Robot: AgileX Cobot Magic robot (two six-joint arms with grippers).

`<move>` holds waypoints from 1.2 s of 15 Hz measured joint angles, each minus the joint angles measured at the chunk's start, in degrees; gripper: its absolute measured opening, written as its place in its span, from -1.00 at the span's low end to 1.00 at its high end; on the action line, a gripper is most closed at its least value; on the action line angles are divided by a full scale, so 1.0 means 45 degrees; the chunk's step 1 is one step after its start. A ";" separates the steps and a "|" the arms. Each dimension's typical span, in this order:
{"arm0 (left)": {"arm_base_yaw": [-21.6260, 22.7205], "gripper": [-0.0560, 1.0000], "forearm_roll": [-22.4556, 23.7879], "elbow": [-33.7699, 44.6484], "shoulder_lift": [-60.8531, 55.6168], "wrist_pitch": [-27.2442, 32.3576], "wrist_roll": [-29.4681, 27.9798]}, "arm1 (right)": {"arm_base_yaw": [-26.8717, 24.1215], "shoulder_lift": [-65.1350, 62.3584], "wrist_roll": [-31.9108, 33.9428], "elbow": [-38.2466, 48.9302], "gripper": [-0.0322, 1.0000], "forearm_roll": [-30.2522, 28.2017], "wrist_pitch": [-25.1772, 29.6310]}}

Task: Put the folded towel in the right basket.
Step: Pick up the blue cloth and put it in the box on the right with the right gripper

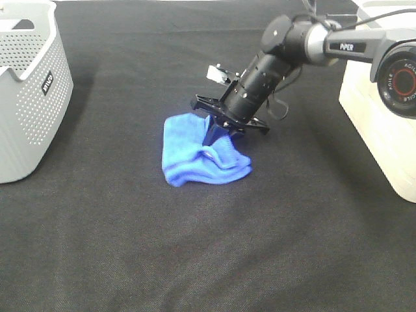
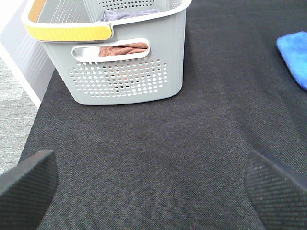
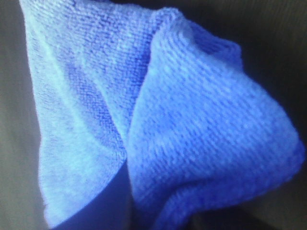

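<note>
The blue towel lies bunched in the middle of the black table. My right gripper reaches down from the right into its far edge and is shut on a raised fold. In the right wrist view the towel fills the frame, and only one dark finger shows beneath the cloth. The right basket, white, stands at the right edge of the table. My left gripper is open and empty, well above bare table; it is out of the high view. A corner of the towel shows in the left wrist view.
A grey perforated basket stands at the far left. In the left wrist view it has a yellow handle and holds brown and grey cloths. The table's left edge lies beside it.
</note>
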 joint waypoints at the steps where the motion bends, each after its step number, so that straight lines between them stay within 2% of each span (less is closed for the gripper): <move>1: 0.0000 0.98 0.0000 0.0000 0.0000 0.0000 0.0000 | -0.0013 -0.0038 0.0000 -0.0662 -0.56 -0.0229 0.0598; 4: 0.0000 0.98 0.0000 0.0000 0.0000 0.0000 0.0000 | -0.0611 -0.1159 0.0064 -0.2954 -0.56 -0.0675 0.0777; 5: 0.0000 0.98 0.0000 0.0000 0.0000 0.0000 0.0000 | -0.0611 -0.1159 0.0064 -0.2954 -0.56 -0.0675 0.0777; 6: 0.0000 0.98 0.0000 0.0000 0.0000 0.0000 0.0000 | -0.1019 -0.2394 0.0102 -0.3158 -0.56 -0.1070 0.0815; 9: 0.0000 0.98 0.0000 0.0000 0.0000 0.0000 0.0000 | -0.1439 -0.3616 0.0115 -0.3145 -0.56 -0.2012 0.0879; 11: 0.0000 0.98 0.0000 0.0000 0.0000 0.0000 0.0000 | -0.2432 -0.5539 0.0229 -0.3145 -0.56 -0.3769 0.0891; 12: 0.0000 0.98 0.0000 0.0000 0.0000 0.0000 0.0000 | -0.3043 -0.6150 0.0229 -0.3145 -0.56 -0.4176 0.0891; 15: 0.0000 0.98 0.0000 0.0000 0.0000 0.0000 0.0000 | -0.5208 -0.7372 0.0229 -0.3145 -0.56 -0.4787 0.0904; 18: 0.0000 0.98 0.0000 0.0000 0.0000 0.0000 0.0000 | -0.7207 -0.7334 0.0229 -0.3119 -0.56 -0.4966 0.0904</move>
